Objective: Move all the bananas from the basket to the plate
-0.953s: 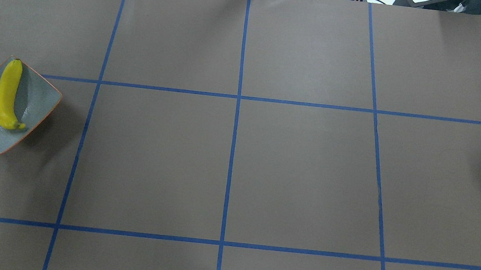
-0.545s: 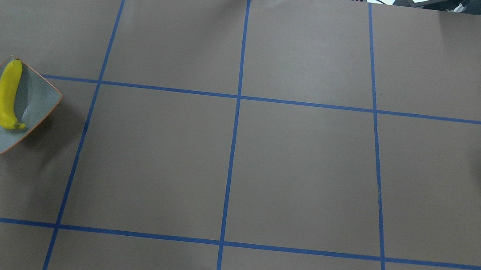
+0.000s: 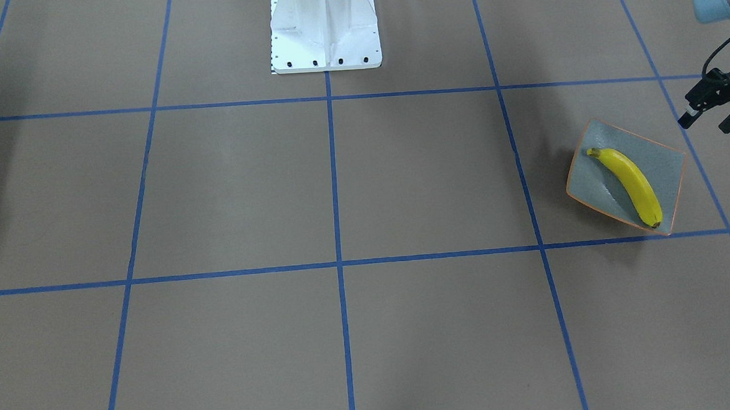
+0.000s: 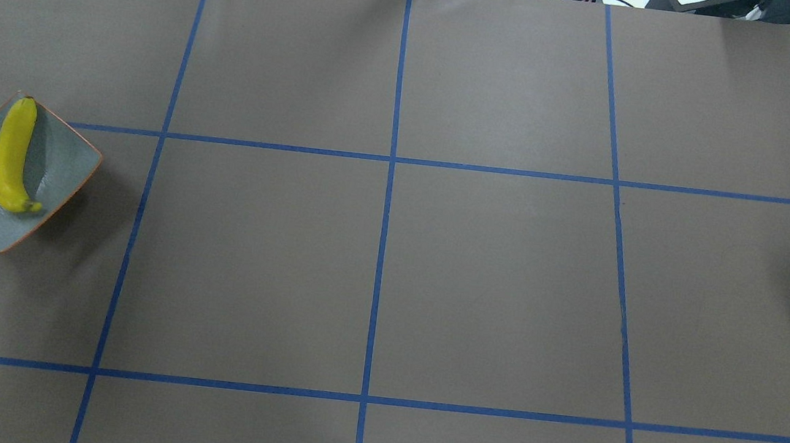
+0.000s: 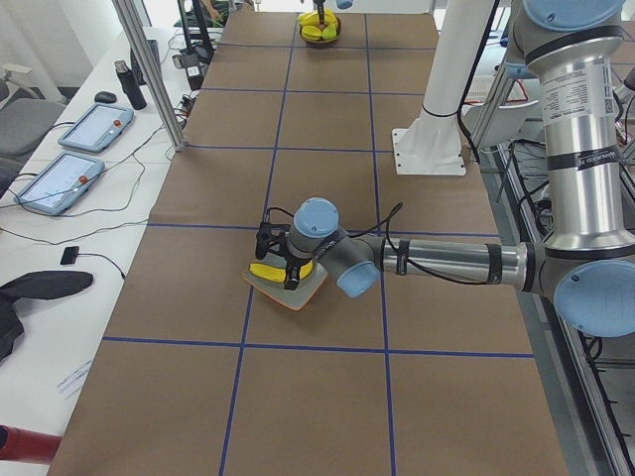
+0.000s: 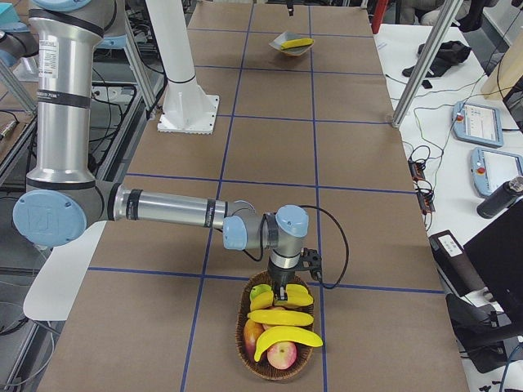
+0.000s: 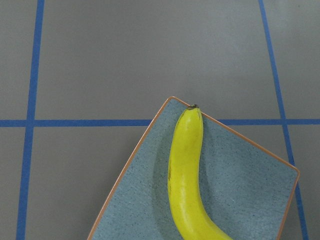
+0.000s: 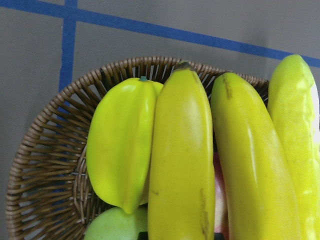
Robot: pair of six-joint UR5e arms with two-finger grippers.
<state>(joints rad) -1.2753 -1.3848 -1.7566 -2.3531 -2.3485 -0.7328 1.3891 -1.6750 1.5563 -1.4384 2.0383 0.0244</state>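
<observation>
One yellow banana [image 4: 11,155] lies on the square grey-green plate [image 4: 63,165] with an orange rim at the table's left; both also show in the front-facing view [image 3: 629,182] and the left wrist view [image 7: 187,175]. My left gripper [image 3: 707,121] hovers just beside the plate, fingers apart and empty. A wicker basket [image 6: 253,359] at the far right holds more bananas [image 6: 280,317], seen close in the right wrist view [image 8: 180,160]. My right gripper [image 6: 286,282] hangs right over the basket's bananas; it is partly closed.
The basket also holds a yellow-green ribbed fruit [image 8: 120,150], a green apple [image 6: 260,291] and red apples [image 6: 282,355]. The robot's white base [image 3: 324,26] stands at the table's near middle edge. Blue tape lines grid the brown tabletop.
</observation>
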